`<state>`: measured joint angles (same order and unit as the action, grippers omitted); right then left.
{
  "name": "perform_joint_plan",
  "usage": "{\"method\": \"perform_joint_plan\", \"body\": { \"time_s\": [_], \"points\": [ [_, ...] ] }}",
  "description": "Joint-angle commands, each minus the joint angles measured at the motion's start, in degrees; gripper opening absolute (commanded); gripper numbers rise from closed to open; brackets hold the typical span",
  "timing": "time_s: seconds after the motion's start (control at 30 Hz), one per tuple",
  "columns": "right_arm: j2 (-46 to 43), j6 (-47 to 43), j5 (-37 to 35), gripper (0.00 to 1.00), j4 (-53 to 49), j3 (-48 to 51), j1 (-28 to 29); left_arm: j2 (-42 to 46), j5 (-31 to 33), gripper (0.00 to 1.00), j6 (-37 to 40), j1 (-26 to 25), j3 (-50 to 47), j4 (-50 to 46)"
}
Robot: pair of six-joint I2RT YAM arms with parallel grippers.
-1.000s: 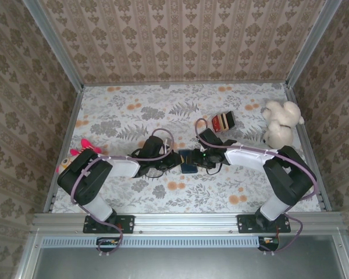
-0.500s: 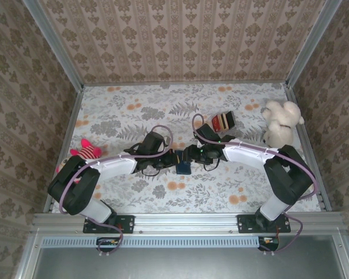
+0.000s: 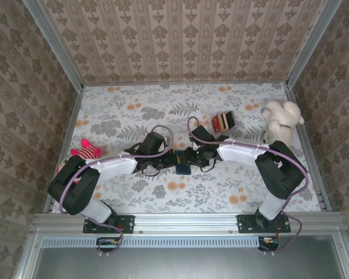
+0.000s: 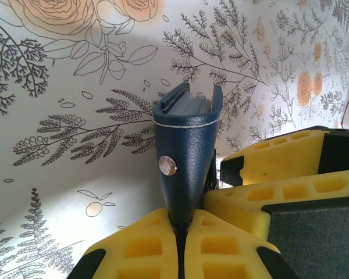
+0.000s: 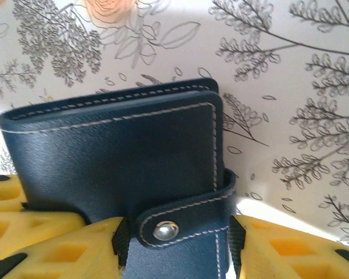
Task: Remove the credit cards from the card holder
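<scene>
Two grippers meet over the middle of the flowered tabletop (image 3: 134, 116), with the card holder (image 3: 183, 161) between them and raised off the cloth. From the wrist views, the step in hand looks like the opening of the holder, and the credit cards are not yet out. The tab (image 5: 186, 218) is folded over the edge and its snap (image 5: 164, 231) is fastened.

At the upper edge of the holder (image 4: 186, 157) pale blue-grey layers show between the two covers. Whether they are slots or card edges cannot be told.

The left gripper (image 4: 179, 224) has its yellow fingers (image 4: 134, 244) brought almost together. They pinch the lower edge of the holder, which stands on edge between them.

The right gripper (image 5: 175, 244) comes in from the other side. Its fingers (image 5: 291, 250) stand partly apart and straddle the tab end of the holder (image 5: 116, 157). Their dark inner pads stand on either side of the tab. It is not yet a hold, as the fingers have still to close.

The next move probably calls for the left fingers to let go of the holder and the right to close on it. Once the tab is freed, the covers can be spread and a card reached. The snap may resist, and the holder could twist out of the right fingers.
</scene>
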<state>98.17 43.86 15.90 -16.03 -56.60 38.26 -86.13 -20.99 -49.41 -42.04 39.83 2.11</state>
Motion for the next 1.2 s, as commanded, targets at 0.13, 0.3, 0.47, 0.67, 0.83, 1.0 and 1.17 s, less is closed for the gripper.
{"method": "perform_joint_plan", "body": {
  "time_s": [0.13,0.3,0.47,0.67,0.83,1.0,1.17],
  "points": [
    [2.25,0.52,-2.39,0.50,-2.39,-1.76,0.48,-0.11,1.61,0.04,0.20,-0.64,1.05,-1.58],
    [1.12,0.28,-6.36,0.47,-4.29,-1.11,0.42,0.51,3.63,0.03,0.18,-0.67,1.12,-3.35],
    [-0.64,0.15,-10.88,0.45,-5.99,0.14,-0.02,1.92,6.63,0.01,0.10,-0.44,-0.26,-3.95],
    [-2.16,0.49,-13.88,0.44,-6.75,1.05,-0.26,2.02,7.37,0.01,0.12,-0.32,-0.55,-4.72],
    [-2.19,-0.09,-14.73,0.43,-7.67,0.36,-0.20,1.93,7.21,0.01,-0.07,-0.30,-0.55,-4.83],
    [-2.57,-0.83,-11.07,0.42,-4.75,0.03,-0.12,1.55,6.86,0.02,-0.14,-0.29,-0.46,-5.16],
    [-1.27,-3.01,-6.70,0.42,-3.21,-0.99,-0.03,0.74,7.69,0.08,-0.01,-0.30,0.66,-7.39]
  ]
}}
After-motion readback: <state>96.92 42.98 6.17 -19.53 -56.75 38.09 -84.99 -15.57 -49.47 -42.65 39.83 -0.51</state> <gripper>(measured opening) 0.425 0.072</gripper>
